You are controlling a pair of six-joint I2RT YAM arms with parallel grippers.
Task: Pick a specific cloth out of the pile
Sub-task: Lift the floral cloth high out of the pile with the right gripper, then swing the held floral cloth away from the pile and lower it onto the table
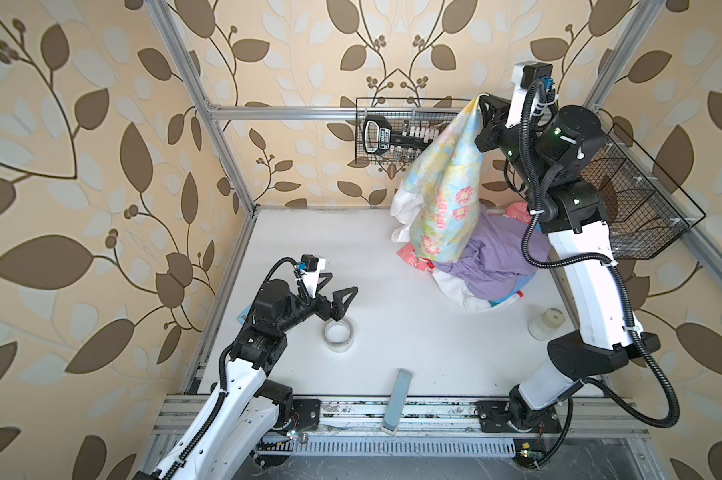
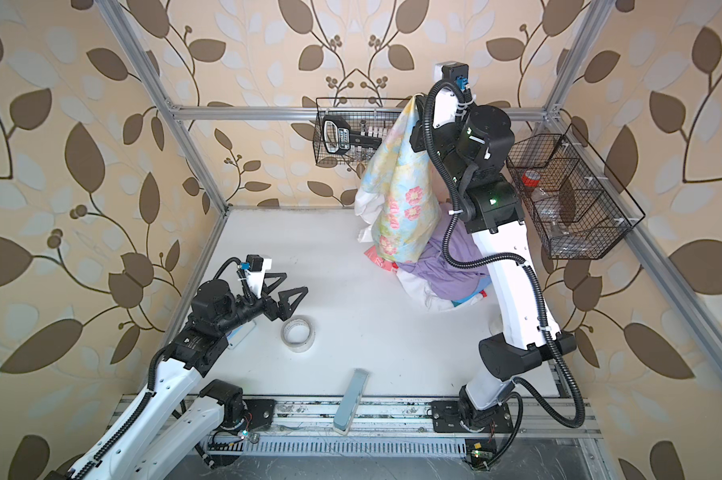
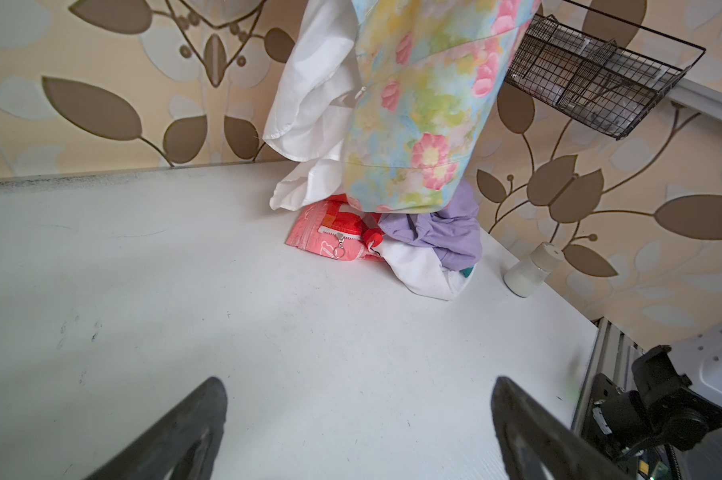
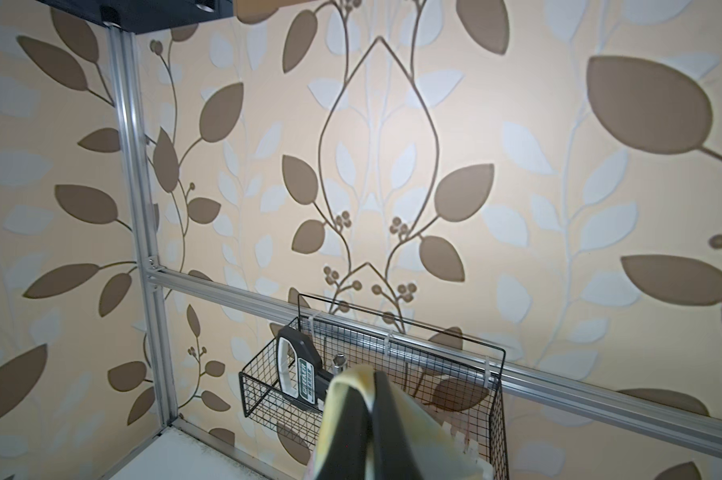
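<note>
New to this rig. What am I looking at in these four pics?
It is a two-armed robot at a white table; each arm ends in a two-finger claw. Two pictures look down from overhead and are nearly alike. The other two come from cameras on the wrists. The right claw is shut on the floral cloth, which hangs from it over the pile of fabrics. The left claw is open and empty, near a tape roll. A white jar and a grey block also lie on the table.
</note>
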